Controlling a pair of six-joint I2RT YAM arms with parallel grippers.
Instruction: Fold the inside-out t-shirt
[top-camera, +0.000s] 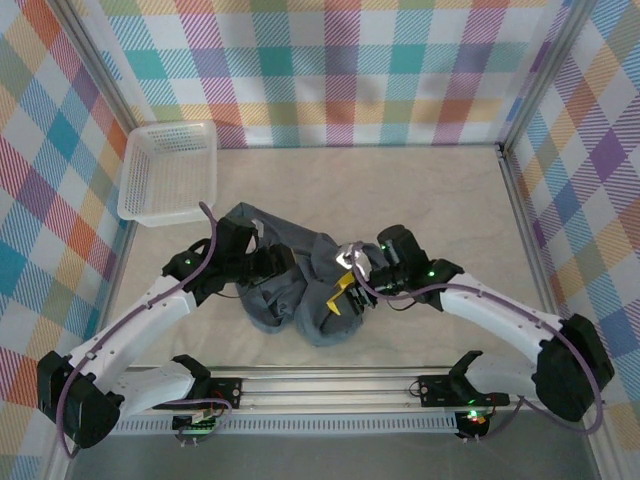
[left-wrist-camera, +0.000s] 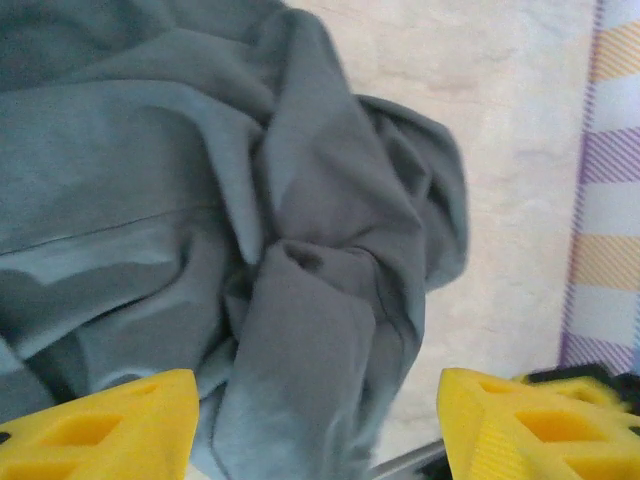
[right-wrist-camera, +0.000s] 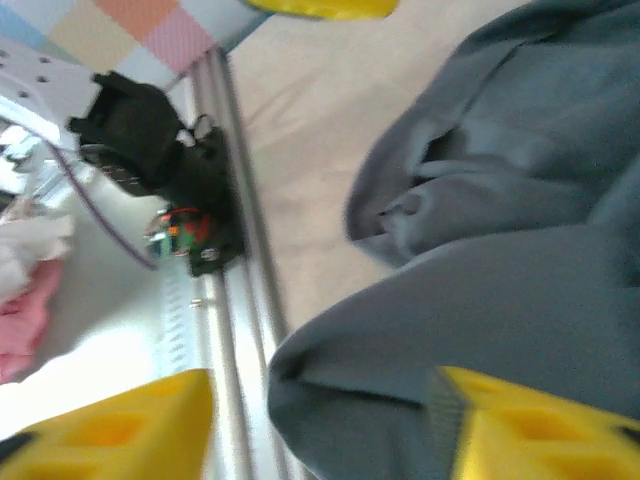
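The dark slate-grey t-shirt (top-camera: 300, 285) lies crumpled in a heap on the table, a little in front of the middle. My left gripper (top-camera: 280, 270) sits over the heap's left side. Its yellow fingers (left-wrist-camera: 100, 430) stand wide apart, so it is open, with a rumpled fold of the t-shirt (left-wrist-camera: 300, 300) below the gap. From the right, my right gripper (top-camera: 343, 290) reaches the heap's near right part. It is open too, both yellow fingers (right-wrist-camera: 110, 430) over the t-shirt (right-wrist-camera: 500, 300), a rounded fold of cloth between them.
A white mesh basket (top-camera: 168, 172) stands at the back left, apart from the shirt. The metal rail (top-camera: 330, 385) with the arm bases runs along the near edge, close to the heap's front. Chequered walls close in the left, back and right sides.
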